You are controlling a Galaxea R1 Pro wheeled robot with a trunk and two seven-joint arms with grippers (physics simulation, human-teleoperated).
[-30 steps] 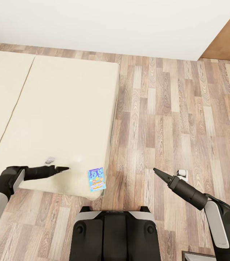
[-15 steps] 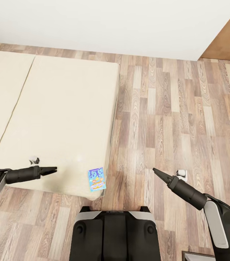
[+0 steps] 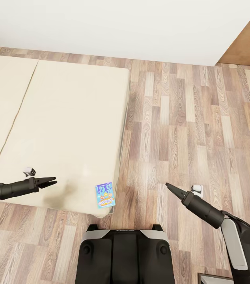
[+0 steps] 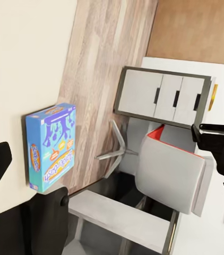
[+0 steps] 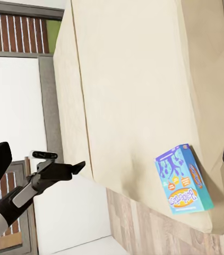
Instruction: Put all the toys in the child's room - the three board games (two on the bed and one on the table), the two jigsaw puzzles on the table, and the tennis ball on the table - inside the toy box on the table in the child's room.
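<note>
Nearest to us in the head view sits our own dark base (image 3: 124,252), and from it our two arms reach forward over the scene. Our left tool (image 3: 51,182) hovers above the near edge of the bed (image 3: 62,118), its fingers slightly spread with nothing between them. Just beyond that tool's tips, toward our right side, the small blue board game (image 3: 105,195) lies flat on the near corner of the mattress, close to the edge and clear of the tool; the left wrist view shows the same box (image 4: 51,146) ahead of the fingers. Our right tool (image 3: 170,187) hangs over the wood-plank floor (image 3: 188,118), pointing toward the bed, its fingers spread wide open and holding nothing. The blue box lies well to this tool's left, with open floor between, and the right wrist view shows it (image 5: 183,179) on the mattress corner with our left tool (image 5: 72,168) beyond it. Farther off, the beige mattress runs back to a plain white wall (image 3: 121,27).
</note>
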